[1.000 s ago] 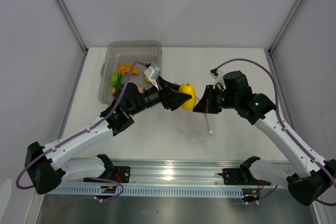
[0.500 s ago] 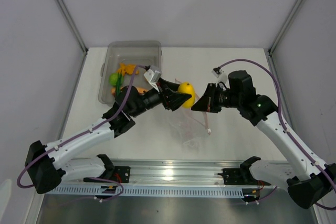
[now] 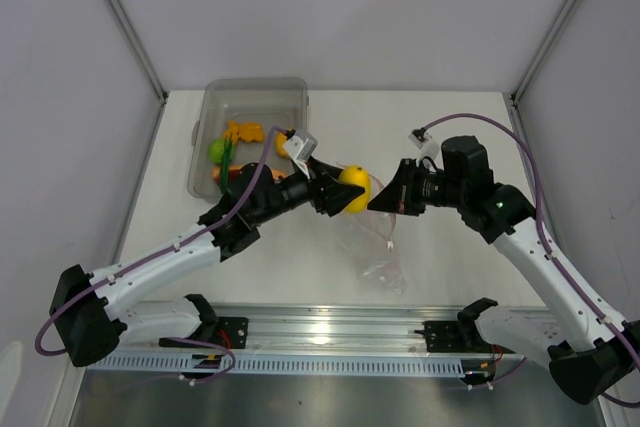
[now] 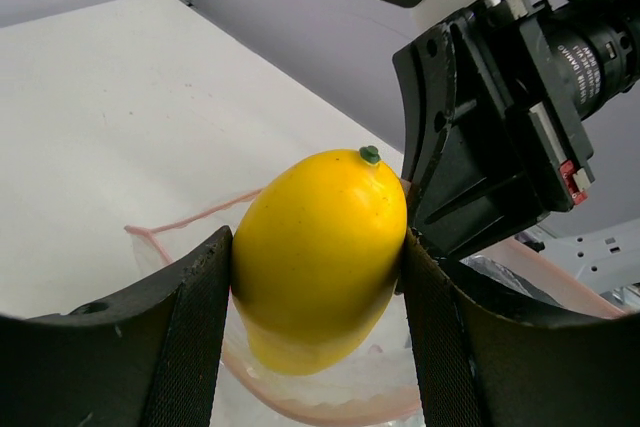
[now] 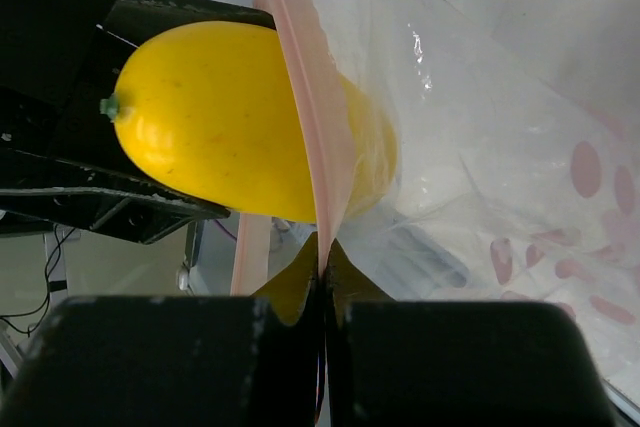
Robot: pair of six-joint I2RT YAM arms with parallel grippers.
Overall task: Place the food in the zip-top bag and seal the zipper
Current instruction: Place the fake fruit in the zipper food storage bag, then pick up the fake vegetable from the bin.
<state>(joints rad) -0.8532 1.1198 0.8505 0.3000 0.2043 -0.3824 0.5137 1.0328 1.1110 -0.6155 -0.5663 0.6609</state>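
Yellow lemon (image 4: 318, 267), clamped in the left tool (image 4: 315, 247), seems partly inside the bag (image 5: 480, 127); the right tool (image 5: 325, 279) pinches its zipper (image 5: 312, 97). Next: push deeper, then release.

- lemon (image 4: 320, 252): both flanks covered by the left fingers (image 4: 185, 337); in the right wrist view its far end is seen only through the zip-top bag (image 5: 480, 147) film, crossed by the zipper (image 5: 305, 117).
- orange fruit (image 3: 237, 173): partly under the left arm (image 3: 262, 199).
- right fingers (image 5: 180, 357): cut off by the bottom edge.
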